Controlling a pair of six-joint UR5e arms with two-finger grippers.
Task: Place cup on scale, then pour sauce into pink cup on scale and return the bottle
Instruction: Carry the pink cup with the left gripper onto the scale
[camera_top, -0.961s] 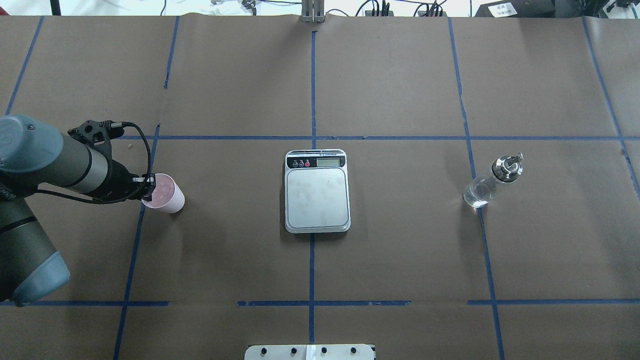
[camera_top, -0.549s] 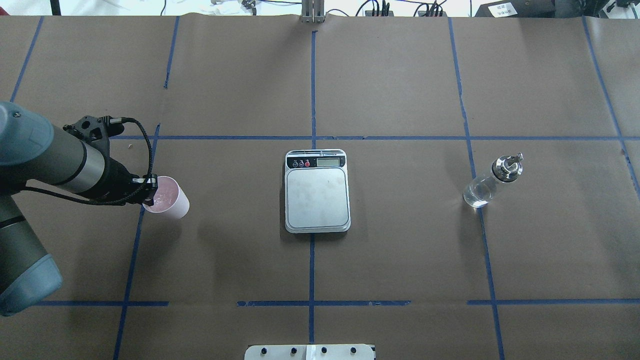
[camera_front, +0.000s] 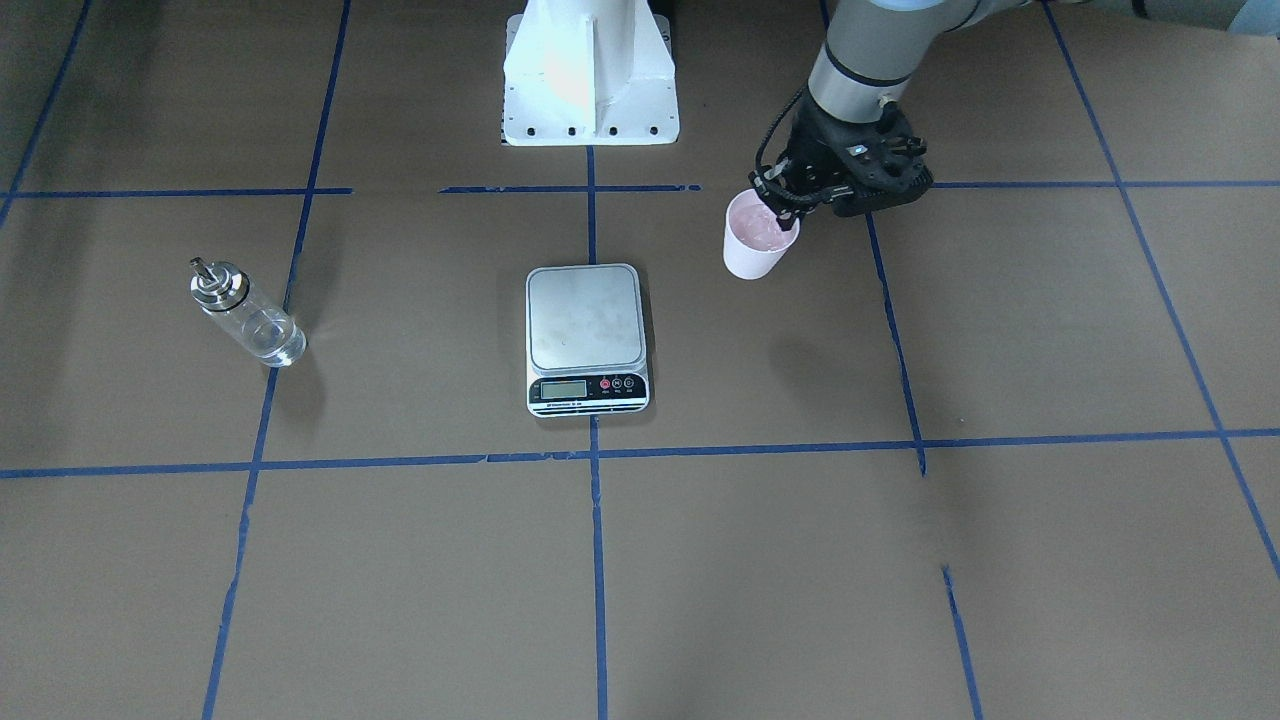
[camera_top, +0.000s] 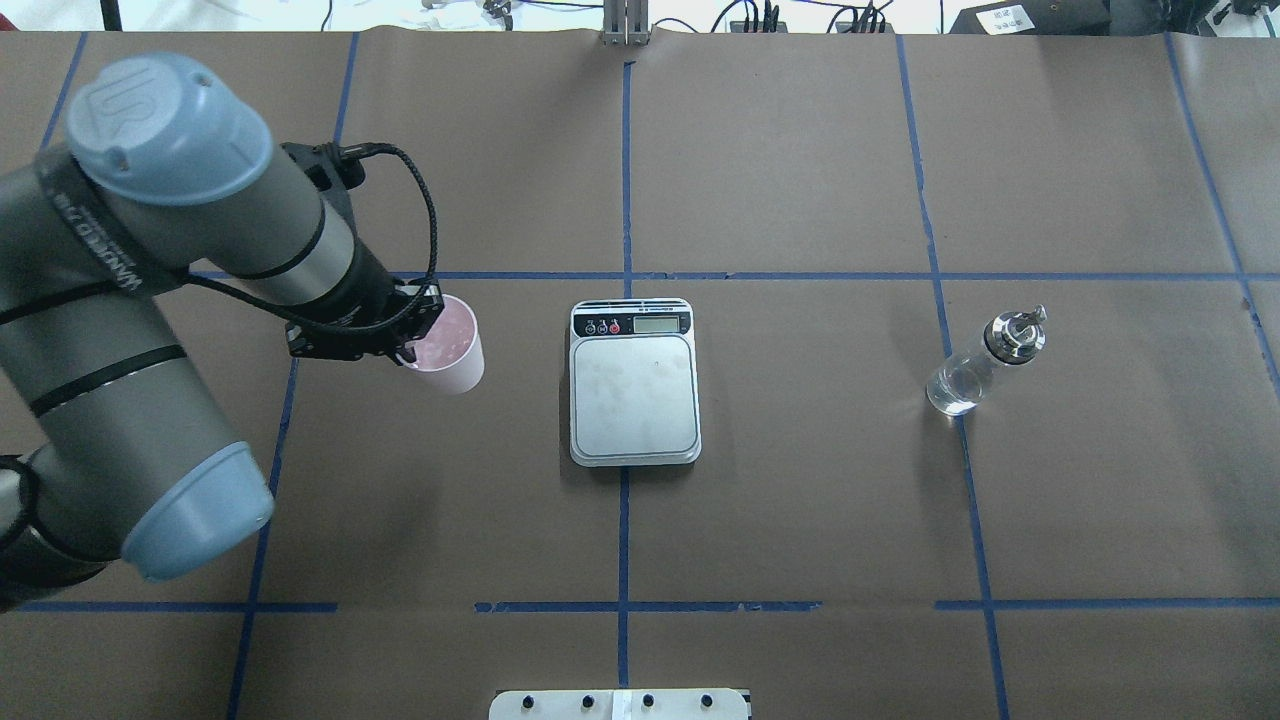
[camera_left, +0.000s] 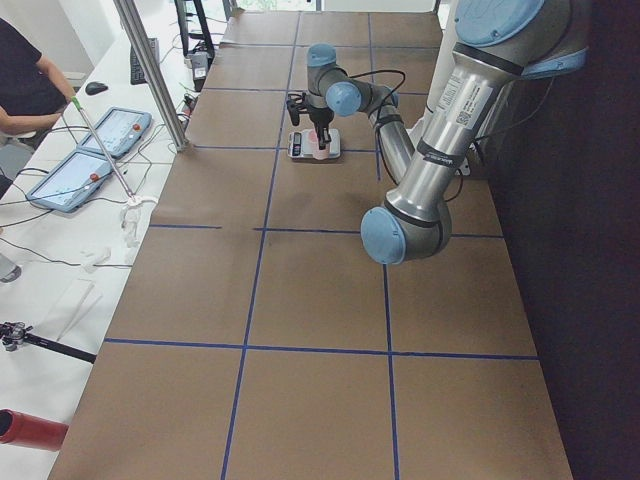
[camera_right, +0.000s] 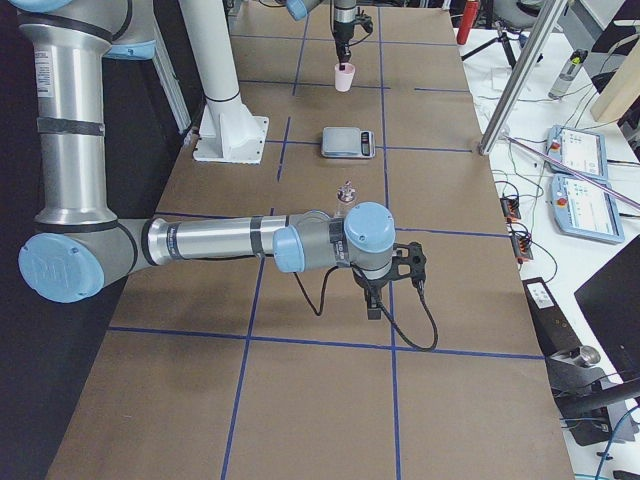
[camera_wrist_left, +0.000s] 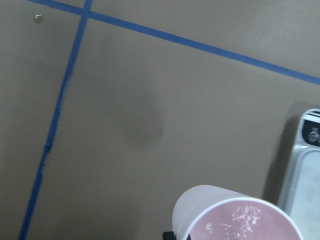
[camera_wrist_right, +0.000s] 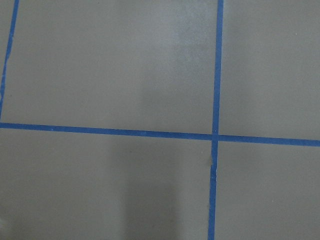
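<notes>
A: How many things are there?
B: One kitchen scale (camera_top: 634, 385), one glass bottle (camera_top: 975, 370) well apart from it, one pink paper cup (camera_top: 446, 347).
A: And the cup?
B: Held above the desk (camera_top: 800, 520) near the scale; the left tool (camera_front: 783, 212) pinches its rim. The right tool's state I cannot tell

We cannot read the display (camera_top: 656, 324) of the scale (camera_top: 634, 390): too small. The left wrist view cuts off the cup (camera_wrist_left: 235, 217) at its bottom edge and the scale at its right. Whether the right gripper (camera_right: 372, 308) is open or closed we cannot tell.
</notes>
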